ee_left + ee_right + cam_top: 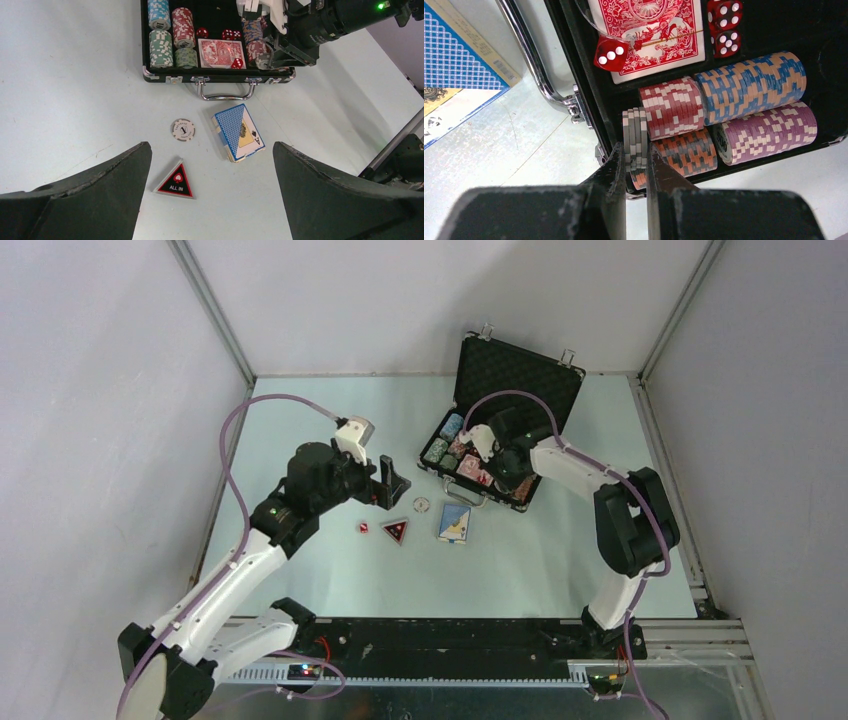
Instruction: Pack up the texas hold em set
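While the right gripper (635,155) pinches grey chips (635,130) on edge at the case's (574,50) front wall, their axis matches the red-white stack (674,107) alongside. Open, the left gripper (211,147) hangs near the triangle (176,181).

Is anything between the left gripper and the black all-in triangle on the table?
Nothing visible does. The left gripper is open, and the triangle lies uncovered between its jaws in the wrist view; white button and blue deck lie beyond.

The case (522,375) stood open at the back, chips (443,443) inside, with the right gripper (512,481) low over its near right corner. Before it lay a die (364,527), triangle (395,531), button (422,505) and blue deck (454,522) — the left gripper (393,489) hung just behind the triangle.
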You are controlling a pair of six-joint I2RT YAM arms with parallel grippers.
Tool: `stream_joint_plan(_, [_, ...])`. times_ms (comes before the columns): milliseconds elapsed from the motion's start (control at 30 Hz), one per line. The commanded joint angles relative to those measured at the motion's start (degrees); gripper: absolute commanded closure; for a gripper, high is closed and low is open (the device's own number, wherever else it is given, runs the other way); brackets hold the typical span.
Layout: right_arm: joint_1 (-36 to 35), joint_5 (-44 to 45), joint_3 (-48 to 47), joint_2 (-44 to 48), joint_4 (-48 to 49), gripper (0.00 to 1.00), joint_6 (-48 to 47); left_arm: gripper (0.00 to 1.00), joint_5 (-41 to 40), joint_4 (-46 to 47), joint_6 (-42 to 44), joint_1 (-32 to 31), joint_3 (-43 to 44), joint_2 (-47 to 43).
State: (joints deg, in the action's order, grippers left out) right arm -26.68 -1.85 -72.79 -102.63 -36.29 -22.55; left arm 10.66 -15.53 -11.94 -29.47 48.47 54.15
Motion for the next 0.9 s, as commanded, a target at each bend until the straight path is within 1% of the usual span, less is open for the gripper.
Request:
stream_joint_plan(0, [-0.4,1.8,-0.1,-0.4,1.5,0.89,-0.7,0.02,0.5,1.1,1.0,0.5,0.7,-0.3])
stream_joint_plan(33, [-0.5,1.8,-0.1,-0.4,1.5,0.86,-0.6,0.02,0.6,1.0,1.0,0.5,0.7,-0.3])
stream_joint_plan(300, [-0.8,1.7,-0.1,1.7,0.9,0.78,-0.1,0.02,0.8,1.2,1.0,0.6,0.7,-0.1])
stream_joint_plan(333, [-0.8,1.6,-0.1,1.9,0.7,0.74,0.1,0.02,0.7,1.2,1.0,0.6,0.7,0.0])
stream_joint_plan(533, [-0.9,1.8,-0.1,2.7,1.1,0.68,0.0,0.02,0.8,1.3,0.6,0.6,0.7,0.7])
stream_joint_plan(633, [-0.9,1.6,-0.1,3.5,1.0,0.67,0.3,0.02,0.8,1.1,0.6,0.6,0.9,0.7])
stream_joint_plan(733, [-1.3,-0.1,0.0,6.6,0.3,0.67,2.1,0.02,0.0,0.6,0.3,0.6,1.0,0.5])
stream_joint_plan(800, [-2.2,-2.5,0.0,9.3,-0.5,0.67,3.8,0.02,-1.3,0.0,0.0,0.6,0.9,0.3])
stream_joint_plan(867, [-3.8,-5.5,1.4,13.0,-0.5,0.67,5.5,0.02,-4.8,-1.0,-1.3,0.6,1.1,-0.2])
